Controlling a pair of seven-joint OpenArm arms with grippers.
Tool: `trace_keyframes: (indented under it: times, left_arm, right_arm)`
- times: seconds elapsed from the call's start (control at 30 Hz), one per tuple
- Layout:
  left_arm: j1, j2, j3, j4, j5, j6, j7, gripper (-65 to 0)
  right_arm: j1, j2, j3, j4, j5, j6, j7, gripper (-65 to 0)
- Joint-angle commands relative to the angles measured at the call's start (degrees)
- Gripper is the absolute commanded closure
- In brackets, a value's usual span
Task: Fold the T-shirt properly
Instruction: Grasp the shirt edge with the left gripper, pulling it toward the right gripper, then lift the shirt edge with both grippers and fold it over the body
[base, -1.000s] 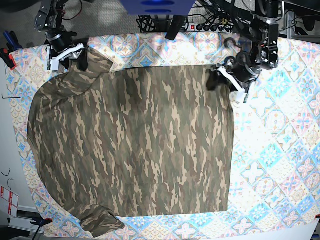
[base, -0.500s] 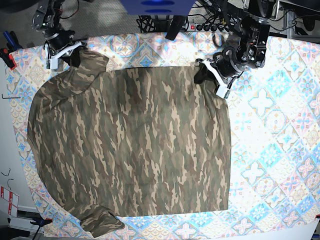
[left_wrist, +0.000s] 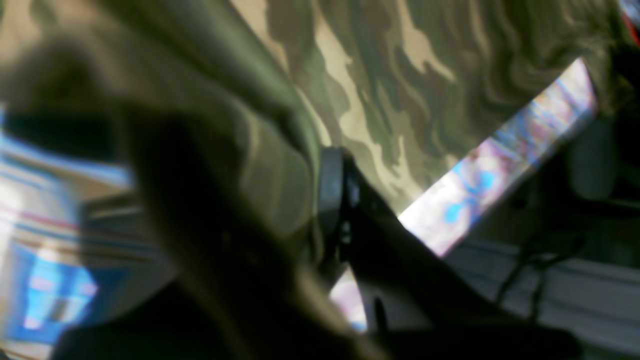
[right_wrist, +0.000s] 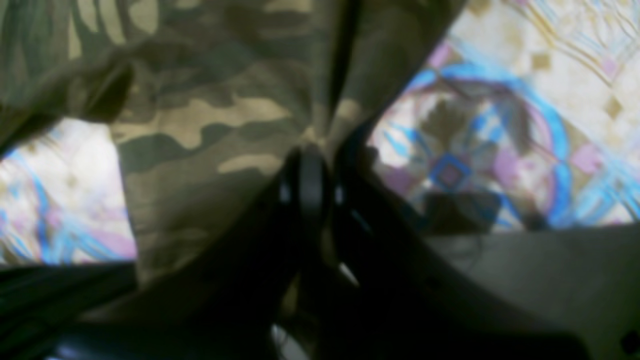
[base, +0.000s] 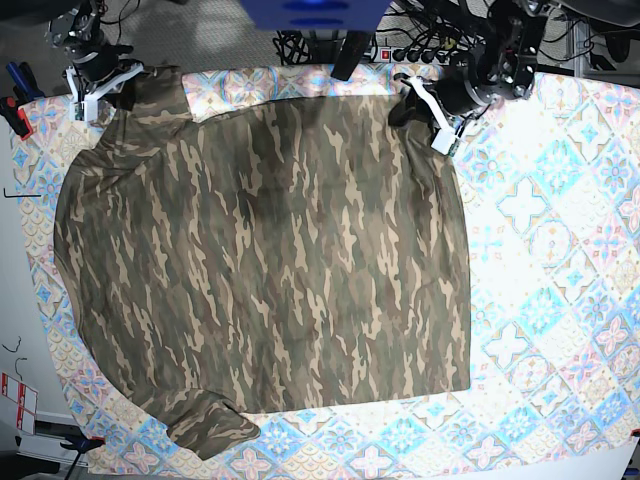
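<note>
Both hands are pinching the far edge of the T-shirt (base: 265, 270), one at each top corner as the base view shows it. The left hand (base: 425, 108) grips the corner by the hem side on that view's right, and its wrist view shows the camouflage cloth (left_wrist: 350, 90) drawn in between the pressed-together fingers (left_wrist: 330, 190). The right hand (base: 100, 85) holds the corner near the sleeve on that view's left, and its own wrist view shows folds of fabric (right_wrist: 210, 115) gathered into the closed fingers (right_wrist: 310, 180), radiating from the pinch. The shirt lies spread, print side up, across most of the desk (base: 560, 250), which is covered in a patterned tile-print cloth; one sleeve (base: 205, 430) juts out at the near left edge, the other is bunched beside the right hand. Two corners of a single edge are held, in my judgement, because this lets the arms carry that whole edge together and keep it taut, so the cloth moves as a flat sheet rather than crumpling. The grips sit right at the rim of the fabric, and the body of the shirt slides along the desk with the pull. Whether each pinch takes one layer or two cannot be told, as both wrist views are blurred. Straightening the far edge looks like the step in hand.
</note>
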Motion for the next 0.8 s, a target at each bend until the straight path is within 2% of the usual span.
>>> trace_keyframes:
  times: [0.0, 0.17, 0.3, 0.47, 0.67, 0.77]
  left_arm:
    - [1.4, 0.0, 0.4, -0.1, 2.7, 0.4, 4.3, 0.0]
    - [3.4, 0.0, 0.3, 0.1, 2.7, 0.4, 4.2, 0.0]
    - [6.2, 0.0, -3.5, 3.1, 2.8, 0.2, 4.2, 0.0]
    - [8.4, 0.0, -9.0, 7.2, 2.8, -4.0, 4.8, 0.0]
    - [6.7, 0.1, -13.4, 7.6, 2.8, -8.5, 11.6, 0.0]
    - [5.0, 0.1, -13.4, 7.8, 2.7, -8.7, 14.3, 0.0]
  right_arm:
    - [-0.8, 0.7, 0.5, 1.5, 0.8, 0.3, 0.9, -0.2]
    - [-1.6, 0.4, 1.3, 2.4, 0.8, 0.3, 1.1, -0.2]
    - [-3.0, 0.4, 1.7, 2.4, 0.8, 0.3, 6.9, -0.2]
    - [-3.8, 0.4, 1.4, 2.4, 0.8, 0.3, 10.0, -0.2]
    - [-3.6, 0.4, 1.3, 3.0, 0.8, 0.3, 10.2, -0.2]
    - [-3.6, 0.4, 1.5, 5.9, 0.8, 0.3, 10.2, -0.2]
